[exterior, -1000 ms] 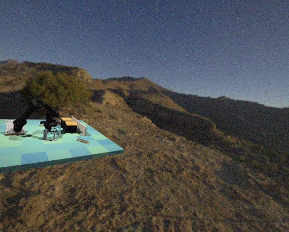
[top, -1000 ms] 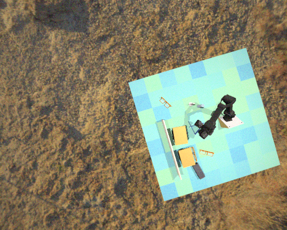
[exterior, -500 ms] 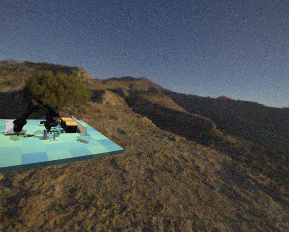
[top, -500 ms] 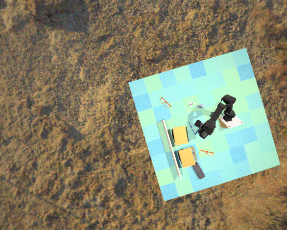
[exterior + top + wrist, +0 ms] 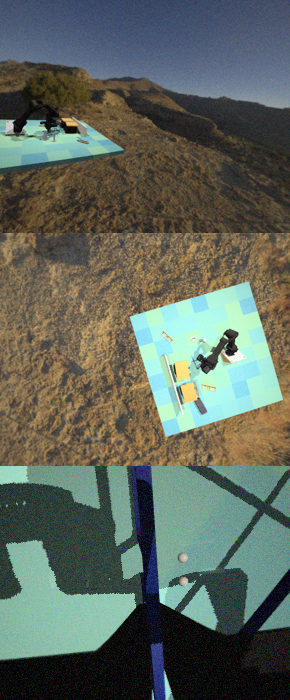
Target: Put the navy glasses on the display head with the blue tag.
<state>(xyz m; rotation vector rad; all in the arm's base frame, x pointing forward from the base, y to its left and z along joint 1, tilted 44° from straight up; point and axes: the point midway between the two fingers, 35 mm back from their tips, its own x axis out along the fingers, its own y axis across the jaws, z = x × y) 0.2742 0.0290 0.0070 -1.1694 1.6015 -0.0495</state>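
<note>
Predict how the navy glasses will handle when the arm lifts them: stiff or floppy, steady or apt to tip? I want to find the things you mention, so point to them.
The navy glasses [image 5: 194, 360] [image 5: 155, 668] will probably feel stiff, since the bar in the gripper looks straight. They seem light, their frame being thin and mostly open. They might swivel or tip, as parts reach well beyond the grip.

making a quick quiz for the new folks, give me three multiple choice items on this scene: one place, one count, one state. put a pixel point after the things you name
1. Where is the dark grey block [image 5: 200, 406]?
A) beside the white base plate
B) near one end of the white wall
C) on a yellow-topped block

2. How many orange-framed glasses lie directly on the mat?
A) one
B) two
C) four

3. How is the tool [image 5: 149, 612]?
A) wide open
B) shut on nothing
C) shut on the navy glasses [image 5: 195, 362] [image 5: 156, 666]

1: B, the top view shows it by the wall's lower end.
2: B, the top view shows two.
3: C, the wrist view shows the navy frame between the fingers.
</note>
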